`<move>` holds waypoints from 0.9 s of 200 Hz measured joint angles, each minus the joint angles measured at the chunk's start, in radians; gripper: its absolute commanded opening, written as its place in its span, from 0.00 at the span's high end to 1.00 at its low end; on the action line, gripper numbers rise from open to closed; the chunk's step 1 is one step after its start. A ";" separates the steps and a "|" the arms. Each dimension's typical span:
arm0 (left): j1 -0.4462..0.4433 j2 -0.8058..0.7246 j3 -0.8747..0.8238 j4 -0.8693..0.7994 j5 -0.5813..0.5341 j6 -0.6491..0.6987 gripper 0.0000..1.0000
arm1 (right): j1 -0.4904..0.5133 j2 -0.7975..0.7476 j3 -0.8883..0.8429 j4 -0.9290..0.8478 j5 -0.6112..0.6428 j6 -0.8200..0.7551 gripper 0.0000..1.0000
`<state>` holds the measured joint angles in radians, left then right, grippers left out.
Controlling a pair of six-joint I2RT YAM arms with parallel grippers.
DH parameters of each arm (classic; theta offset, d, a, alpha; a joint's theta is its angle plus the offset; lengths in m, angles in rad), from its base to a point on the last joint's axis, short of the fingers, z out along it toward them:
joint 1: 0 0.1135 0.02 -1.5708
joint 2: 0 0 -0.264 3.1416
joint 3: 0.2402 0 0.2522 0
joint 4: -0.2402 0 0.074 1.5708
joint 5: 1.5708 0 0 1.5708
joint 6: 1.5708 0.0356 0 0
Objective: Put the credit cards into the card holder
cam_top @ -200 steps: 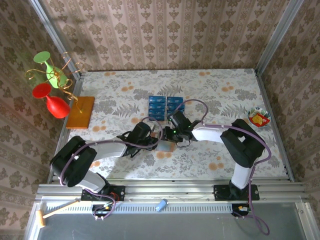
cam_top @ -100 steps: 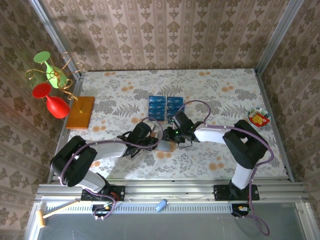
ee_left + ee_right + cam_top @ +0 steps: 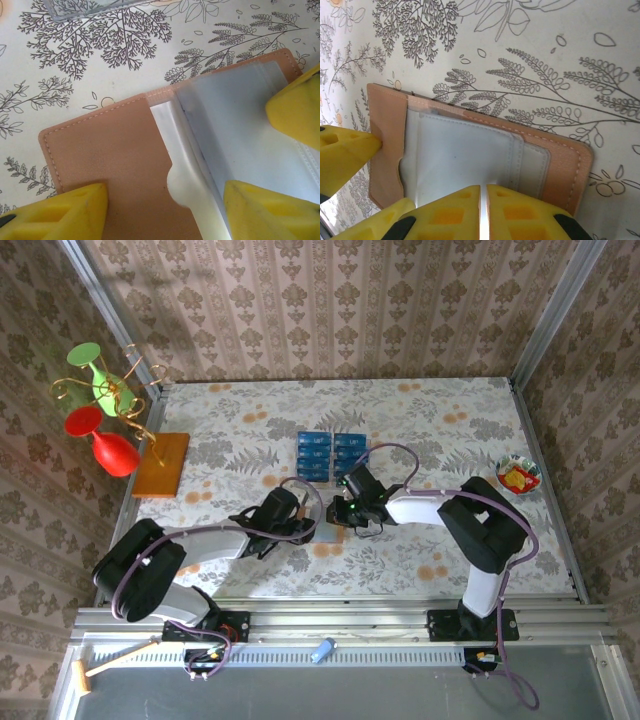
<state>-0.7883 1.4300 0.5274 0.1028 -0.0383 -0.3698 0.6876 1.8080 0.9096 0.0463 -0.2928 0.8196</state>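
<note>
While the wallet (image 3: 570, 170) lies open under both pincers, I see no blue cards (image 3: 330, 453) inside it yet. They all sit in two rows just past the pincers. The left pincer (image 3: 164, 200) is open wide over the wallet. The right pincer (image 3: 484, 192) is closed tight, tips at the white pocket (image 3: 465, 155). Every card is left to do.

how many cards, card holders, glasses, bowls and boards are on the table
cards: 8
card holder: 1
glasses: 2 (1 red, 1 green)
bowl: 1
board: 1
total: 13
</note>
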 measured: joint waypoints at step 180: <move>-0.019 -0.092 -0.057 0.034 -0.011 0.000 0.23 | 0.023 0.038 0.035 0.012 -0.011 0.022 0.87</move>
<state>-0.8078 1.3384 0.4706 0.1368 -0.0494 -0.3695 0.7101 1.8462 0.9447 0.0586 -0.3038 0.8417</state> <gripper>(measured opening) 0.763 0.130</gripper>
